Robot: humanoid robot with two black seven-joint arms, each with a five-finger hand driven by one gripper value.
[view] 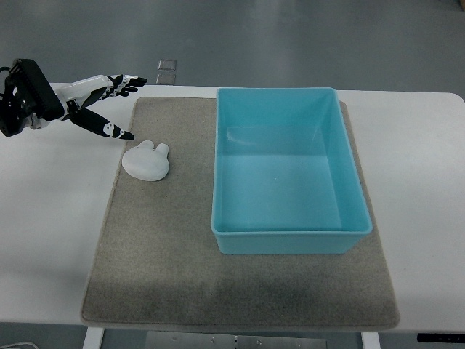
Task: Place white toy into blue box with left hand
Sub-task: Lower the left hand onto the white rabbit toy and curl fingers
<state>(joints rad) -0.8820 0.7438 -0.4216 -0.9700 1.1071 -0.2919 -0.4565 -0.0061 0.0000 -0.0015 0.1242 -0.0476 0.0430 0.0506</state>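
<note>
Reach step: my left hand [102,105], fingers spread and empty, hovers near white toy [147,160], at its 10 o'clock. Next I lower and grasp, then carry toward blue box [290,243] at 3 o'clock.

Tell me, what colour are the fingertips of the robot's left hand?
Black, on white fingers: the left hand shows this in the top view.

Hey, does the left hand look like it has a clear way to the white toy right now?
Probably yes. The left hand hovers open just up and left of the white toy, with only bare mat between them.
</note>
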